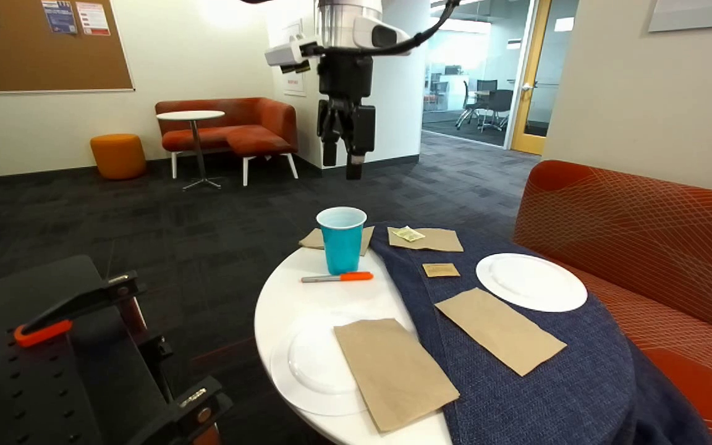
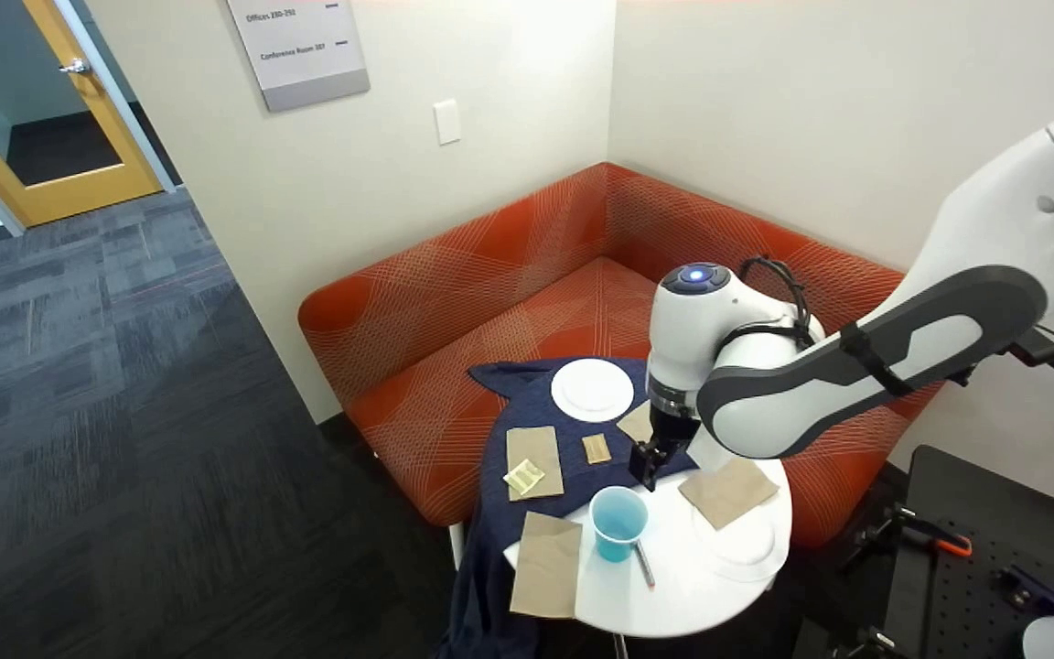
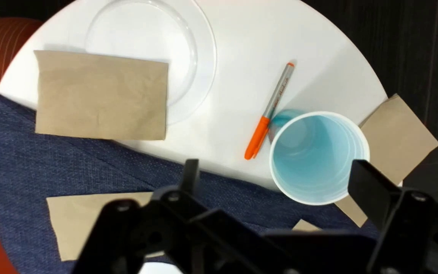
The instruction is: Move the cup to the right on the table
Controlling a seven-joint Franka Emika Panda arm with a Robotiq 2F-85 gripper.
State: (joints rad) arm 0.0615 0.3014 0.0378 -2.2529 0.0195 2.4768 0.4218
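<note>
The teal cup (image 1: 342, 247) with a white rim stands upright on the white part of the round table (image 1: 283, 300), near its edge. In another exterior view the cup (image 2: 618, 535) stands beside a brown napkin. My gripper (image 1: 342, 163) points down, well above the table and apart from the cup. It also shows in an exterior view (image 2: 645, 469), partly hidden by the arm. In the wrist view the gripper (image 3: 275, 163) is open with nothing between its fingers. There the cup's mouth (image 3: 318, 160) shows below, with the right fingertip overlapping its rim in the picture.
An orange marker (image 3: 266, 118) lies right beside the cup's base. Brown napkins (image 1: 396, 374) and white plates (image 1: 532, 281) lie on the table, several on the dark blue cloth (image 1: 517, 395). A small packet (image 1: 440, 270) lies on the cloth. A red sofa (image 1: 640, 259) stands against the table's side.
</note>
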